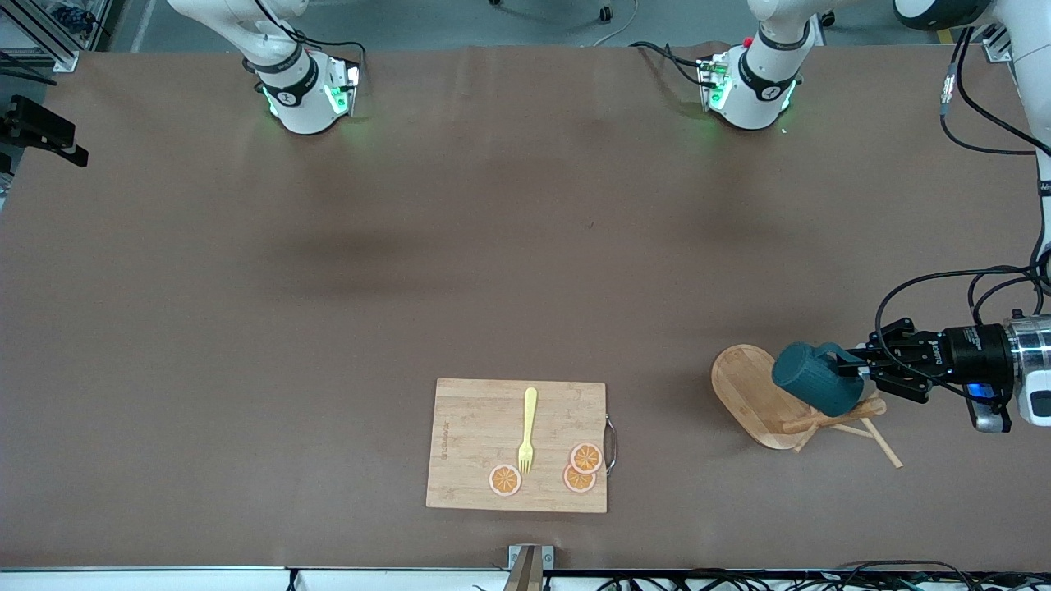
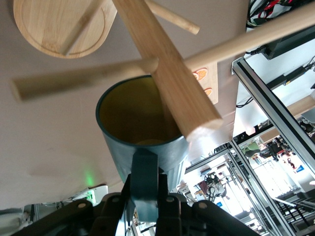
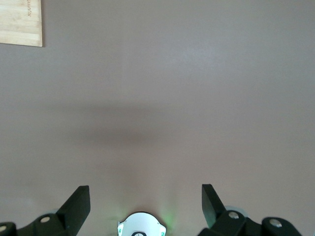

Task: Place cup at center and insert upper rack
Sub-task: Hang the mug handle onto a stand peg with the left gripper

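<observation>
Cutting board (image 1: pixel 517 444) nearest; left hand (image 1: pixel 858 367) grips cup (image 1: pixel 813 388).

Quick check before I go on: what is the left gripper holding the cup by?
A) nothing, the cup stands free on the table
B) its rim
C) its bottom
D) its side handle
D: in the left wrist view the left gripper is shut on the side handle of the cup, beside the post of the upper rack.

Robotics lab, not a home: two arm bases (image 1: pixel 305 94) bolted onto a brown-covered table (image 1: pixel 410 246), cables (image 1: pixel 952 287) trailing near its edge, aluminium framing (image 2: pixel 275 123) and cluttered equipment racks (image 2: pixel 221 182) visible past the tabletop.
</observation>
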`<state>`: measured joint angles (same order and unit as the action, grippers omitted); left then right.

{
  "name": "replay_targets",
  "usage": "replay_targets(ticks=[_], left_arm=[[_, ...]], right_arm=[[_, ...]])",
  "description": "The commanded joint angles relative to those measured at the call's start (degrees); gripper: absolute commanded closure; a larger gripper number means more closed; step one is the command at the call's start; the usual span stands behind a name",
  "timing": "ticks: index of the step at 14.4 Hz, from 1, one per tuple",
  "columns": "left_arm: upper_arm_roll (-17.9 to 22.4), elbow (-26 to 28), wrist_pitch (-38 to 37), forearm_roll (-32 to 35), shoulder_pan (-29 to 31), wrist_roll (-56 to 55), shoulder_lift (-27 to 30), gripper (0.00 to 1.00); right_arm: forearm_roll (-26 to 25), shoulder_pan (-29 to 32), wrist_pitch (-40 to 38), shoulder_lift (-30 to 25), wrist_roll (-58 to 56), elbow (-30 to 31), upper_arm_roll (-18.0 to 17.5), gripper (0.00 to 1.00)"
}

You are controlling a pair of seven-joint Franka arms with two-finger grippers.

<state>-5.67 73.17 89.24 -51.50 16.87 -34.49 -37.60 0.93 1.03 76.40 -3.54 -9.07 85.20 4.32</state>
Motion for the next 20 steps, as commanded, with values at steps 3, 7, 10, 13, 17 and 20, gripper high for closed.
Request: replay_targets(ticks=[3, 7, 10, 13, 17, 20], left_arm=[[-0.1, -0.7, -1.2, -1.2, 1.8, 4.0, -1.4, 0.97], [-0.1, -0.7, -1.2, -1.1, 1.7, 4.0, -1.4, 0.57], [0.0, -0.6, -1.2, -1.1, 1.5, 3.8, -1.4, 0.0], [0.0, -0.7, -1.2, -0.7, 1.0, 3.4, -0.9, 0.0], [-0.5, -0.7, -1.3, 0.5, 0.4, 3.2, 0.8, 0.0], [-0.5, -0.7, -1.2, 6.4, -3.4, 1.7, 3.8, 0.0]], right_arm=[[1.4, 1.0, 0.2, -1.6, 0.7, 1.5, -0.4, 0.0], [1.4, 1.5, -0.4, -1.6, 1.2, 1.5, -0.4, 0.0], [1.4, 1.9, -0.5, -1.6, 1.2, 1.5, -0.4, 0.0], [1.4, 1.8, -0.7, -1.6, 1.1, 1.5, -0.4, 0.0], [1.4, 1.8, -0.6, -1.6, 1.1, 1.5, -0.5, 0.0], [1.4, 1.8, -0.5, -1.6, 1.1, 1.5, -0.5, 0.0]])
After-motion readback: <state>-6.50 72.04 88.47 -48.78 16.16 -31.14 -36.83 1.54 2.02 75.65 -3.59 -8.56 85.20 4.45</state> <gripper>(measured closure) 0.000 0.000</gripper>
